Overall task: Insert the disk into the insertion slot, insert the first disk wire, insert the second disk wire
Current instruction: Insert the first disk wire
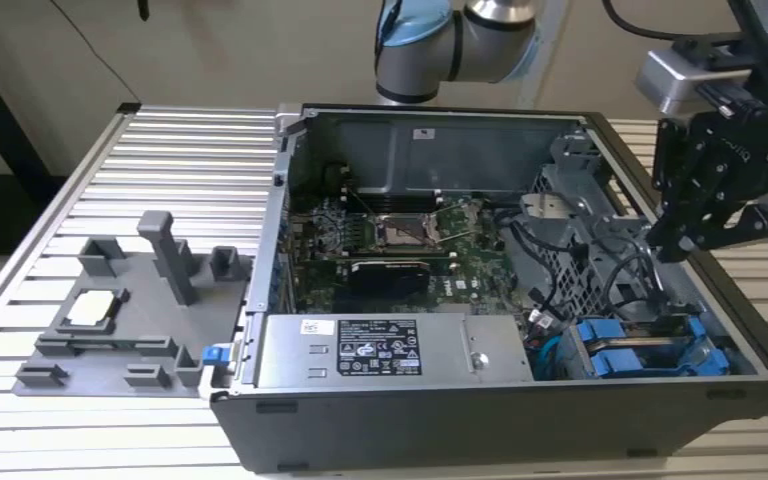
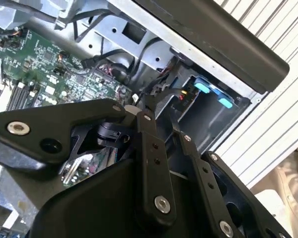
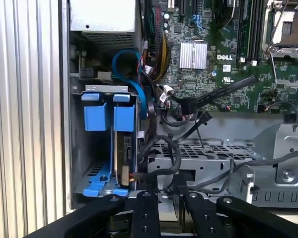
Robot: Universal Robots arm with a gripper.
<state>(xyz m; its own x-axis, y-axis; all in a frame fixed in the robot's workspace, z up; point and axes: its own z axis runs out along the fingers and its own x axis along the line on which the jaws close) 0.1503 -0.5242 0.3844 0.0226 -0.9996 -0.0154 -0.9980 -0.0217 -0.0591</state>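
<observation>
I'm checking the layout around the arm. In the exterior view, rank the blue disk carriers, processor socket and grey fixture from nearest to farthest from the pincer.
1. Blue disk carriers, in the case corner below the pincer.
2. Processor socket, on the motherboard.
3. Grey fixture, on the table outside the case, at the exterior view's left.

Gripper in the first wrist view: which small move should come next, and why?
Probably a short push toward the disk: it sits in the insertion slot, and the gripper is beside the black wire at its connector end.
</observation>
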